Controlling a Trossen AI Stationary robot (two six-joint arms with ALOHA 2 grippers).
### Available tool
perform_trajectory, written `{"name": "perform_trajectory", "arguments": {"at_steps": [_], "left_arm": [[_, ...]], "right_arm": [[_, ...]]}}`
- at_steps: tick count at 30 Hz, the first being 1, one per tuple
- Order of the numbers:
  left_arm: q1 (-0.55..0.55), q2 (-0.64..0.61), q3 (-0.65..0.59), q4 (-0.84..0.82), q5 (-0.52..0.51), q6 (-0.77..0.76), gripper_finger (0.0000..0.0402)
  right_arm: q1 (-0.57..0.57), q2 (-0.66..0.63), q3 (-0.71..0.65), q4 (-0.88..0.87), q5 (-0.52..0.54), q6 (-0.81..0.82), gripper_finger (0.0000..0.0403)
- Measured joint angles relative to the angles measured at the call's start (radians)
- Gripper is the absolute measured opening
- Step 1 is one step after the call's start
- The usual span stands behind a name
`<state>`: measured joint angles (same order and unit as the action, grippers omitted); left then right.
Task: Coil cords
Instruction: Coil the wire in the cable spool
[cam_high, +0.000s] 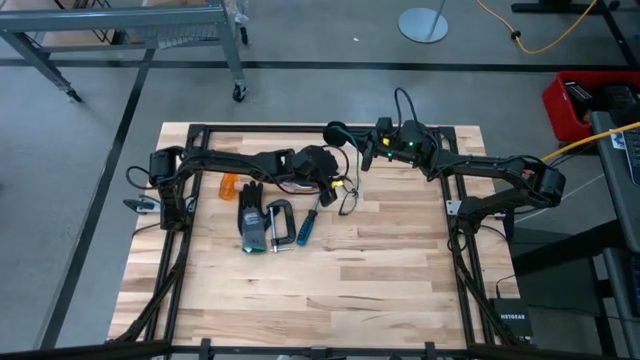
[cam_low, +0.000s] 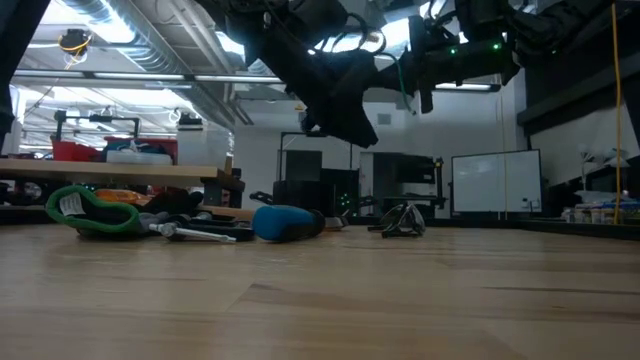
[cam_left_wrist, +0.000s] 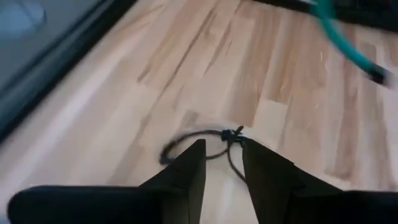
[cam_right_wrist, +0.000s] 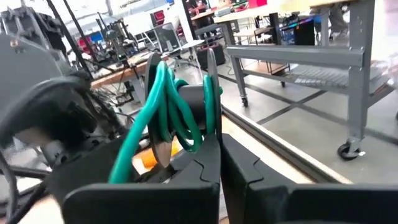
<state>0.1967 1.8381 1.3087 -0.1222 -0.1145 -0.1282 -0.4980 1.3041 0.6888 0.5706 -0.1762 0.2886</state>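
A thin black cord (cam_left_wrist: 200, 138) lies in a small loose loop on the wooden table (cam_high: 380, 270), also seen in the high view (cam_high: 348, 201) and the low view (cam_low: 401, 220). My left gripper (cam_left_wrist: 224, 149) hovers well above it, open, with nothing between its fingers; it hangs mid-table (cam_high: 337, 184). My right gripper (cam_right_wrist: 219, 135) is shut on the rim of a black spool of teal-green cord (cam_right_wrist: 177, 102), wound in several loops, near the table's far edge (cam_high: 366, 152). A stretch of the teal cord (cam_left_wrist: 341, 38) shows beyond the black loop. My right gripper pinches the spool's rim at its lower part (cam_right_wrist: 198, 138) between its two fingers, which point about level. The coil stands up past the fingertips, lifted clear of the table. One strand (cam_right_wrist: 132, 157) trails down beside the left finger.
On the table's left half lie a blue-handled screwdriver (cam_high: 307, 223), a C-clamp (cam_high: 280, 222), a dark glove (cam_high: 251, 222) and an orange object (cam_high: 230, 185). The table's near half is bare wood. A yellow cable (cam_high: 530, 40) runs across the floor beyond the table.
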Motion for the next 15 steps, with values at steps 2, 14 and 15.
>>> {"name": "perform_trajectory", "arguments": {"at_steps": [2,14,15], "left_arm": [[-0.001,0.0,0.0,-0.007,-0.001,-0.081,0.0099],[-0.023,0.0,0.0,0.116,0.0,-0.157,0.01],[-0.026,0.0,0.0,0.123,-0.001,-0.162,0.01]], "right_arm": [[0.0,0.0,0.0,-0.004,0.004,-0.037,0.0001],[0.0,0.0,0.0,-0.023,0.01,-0.191,0.0001],[0.0,0.0,0.0,-0.026,0.01,-0.203,0.0001]]}}
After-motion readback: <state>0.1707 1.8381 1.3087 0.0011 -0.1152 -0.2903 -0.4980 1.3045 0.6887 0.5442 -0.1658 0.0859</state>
